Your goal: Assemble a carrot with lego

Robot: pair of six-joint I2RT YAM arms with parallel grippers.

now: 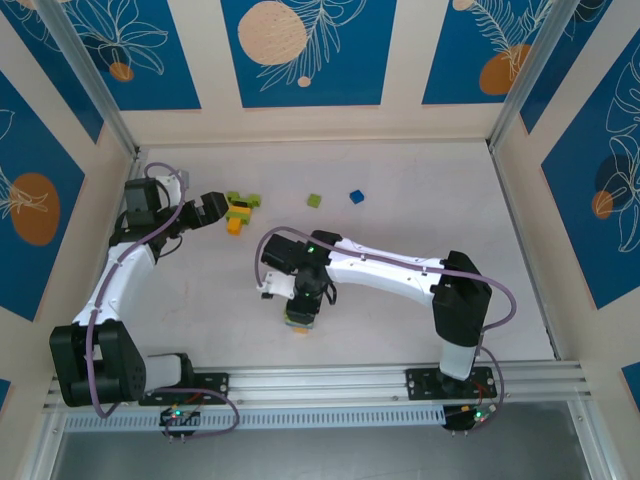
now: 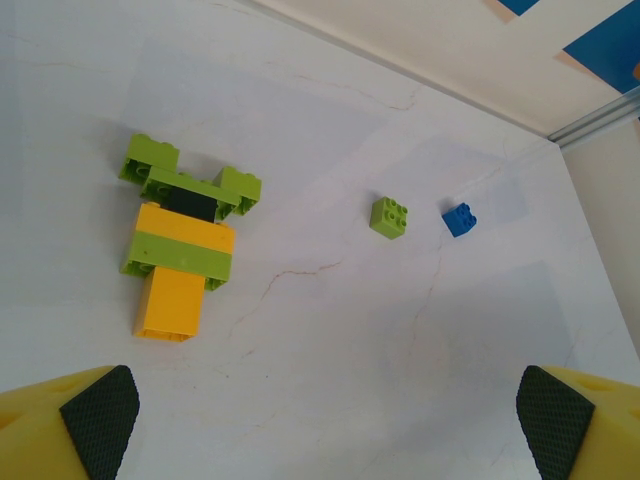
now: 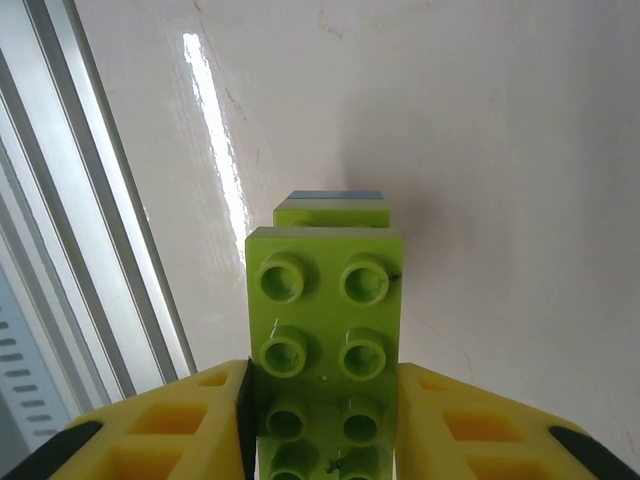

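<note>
Lime-green long brick [image 3: 322, 300] sits studs-up between the yellow fingers [image 3: 160, 420] of the right hand [image 3: 322, 390], which is closed narrowly on it, pads against both flanks as far as this view tells. A shorter lime brick [image 3: 332, 213] and a strip of blue [image 3: 335, 194] lie just beyond it (whether they are clicked together I cannot tell). That hand points down at the tabletop [image 3: 480, 150] close to the aluminium rail [image 3: 90, 250], probably so the surface backs the bricks while they are pressed into one piece. Well apart, the part-built carrot [image 2: 180, 250] lies flat: lime leaves, a black brick, then orange, lime and orange. Left hand [image 2: 320, 425] hangs near it, spread as wide as it goes, holding and touching nothing, likely placed to take the carrot. A loose lime brick [image 2: 388, 217] and a small blue brick [image 2: 459, 219] wait beyond, apart from each other
</note>
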